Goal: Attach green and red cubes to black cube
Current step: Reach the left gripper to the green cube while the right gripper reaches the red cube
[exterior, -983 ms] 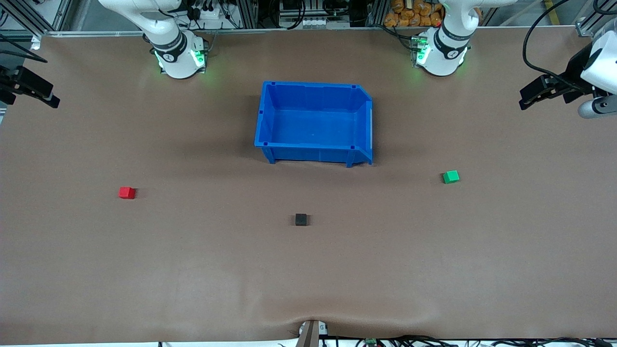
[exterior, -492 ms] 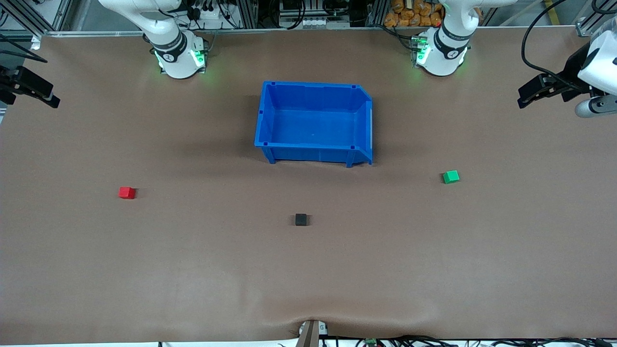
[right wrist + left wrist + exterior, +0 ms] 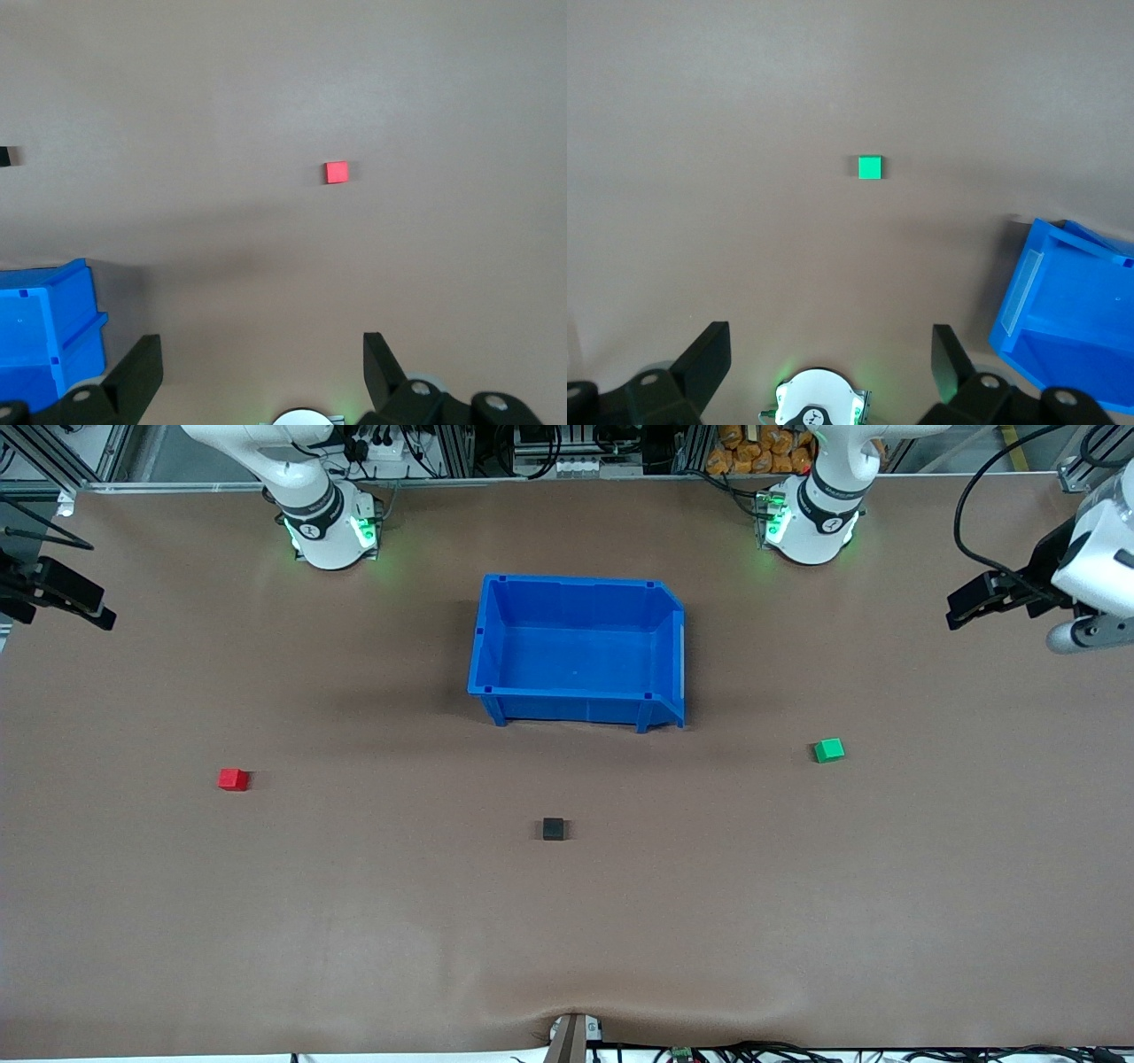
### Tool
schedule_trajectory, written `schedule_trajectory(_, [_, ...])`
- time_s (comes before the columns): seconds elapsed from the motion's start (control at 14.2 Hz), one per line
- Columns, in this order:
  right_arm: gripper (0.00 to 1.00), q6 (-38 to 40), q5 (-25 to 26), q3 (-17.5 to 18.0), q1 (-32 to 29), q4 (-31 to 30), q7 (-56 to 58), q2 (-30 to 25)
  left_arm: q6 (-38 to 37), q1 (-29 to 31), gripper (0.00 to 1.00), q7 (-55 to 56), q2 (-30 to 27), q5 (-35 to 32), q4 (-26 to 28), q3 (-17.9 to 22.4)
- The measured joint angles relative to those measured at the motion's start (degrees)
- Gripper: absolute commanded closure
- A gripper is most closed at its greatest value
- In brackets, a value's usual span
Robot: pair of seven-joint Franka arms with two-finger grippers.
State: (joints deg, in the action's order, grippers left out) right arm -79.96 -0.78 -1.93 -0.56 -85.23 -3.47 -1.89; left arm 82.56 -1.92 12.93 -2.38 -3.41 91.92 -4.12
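The left claw [image 3: 961, 607] hangs high over the worktop's [image 3: 567, 939] edge at the left arm's end, fingers spread wide and empty; its wrist view looks straight down between them at the green cube [image 3: 869, 167]. The right claw [image 3: 93, 609] hangs over the edge at the right arm's end, also spread and holding nothing, with the red cube [image 3: 336, 172] centred under its camera. I'd say both arms are parked up and out so each can see its own cube before going down for it.

The green cube [image 3: 829, 750] sits alone on the worktop toward the left arm's end, and the red cube [image 3: 233, 779] alone toward the right arm's end, slightly nearer the front camera. The black cube [image 3: 553, 829] lies between them, nearer the front camera than both and well apart from each. None of the three touches another, so no joining is done. That spread seems meant to give each arm one coloured cube on its own side.

A blue bin [image 3: 576, 646] stands farther from the front camera than the black cube, with nothing in it. I can read no brand, label or writing anywhere.
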Motion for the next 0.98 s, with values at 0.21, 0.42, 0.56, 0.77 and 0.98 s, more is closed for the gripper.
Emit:
schedule_trajectory(0.21, [0.00,-0.05,0.02,-0.05,-0.01,0.02,0.01,0.80,3.78,0.12,0.00,0.00,1.97,0.00,2.00,0.00])
schedule_trajectory(0.42, [0.00,-0.12,0.02,-0.17,-0.05,0.07,0.06,1.78,9.74,0.15,0.00,0.00,2.76,0.00,6.86,0.00])
schedule_trajectory(0.56, [0.00,-0.13,0.02,-0.18,-0.06,0.17,0.08,2.07,14.13,0.22,0.00,0.00,2.84,0.00,11.04,0.00])
schedule_trajectory(0.77, [0.00,-0.04,0.18,-0.20,-0.08,0.19,0.08,2.78,20.42,0.31,0.00,0.00,2.88,0.00,16.95,0.00])
schedule_trajectory(0.98, [0.00,-0.16,0.84,-0.27,-0.26,0.19,0.08,5.09,27.15,0.40,0.00,0.00,2.90,0.00,22.76,0.01])
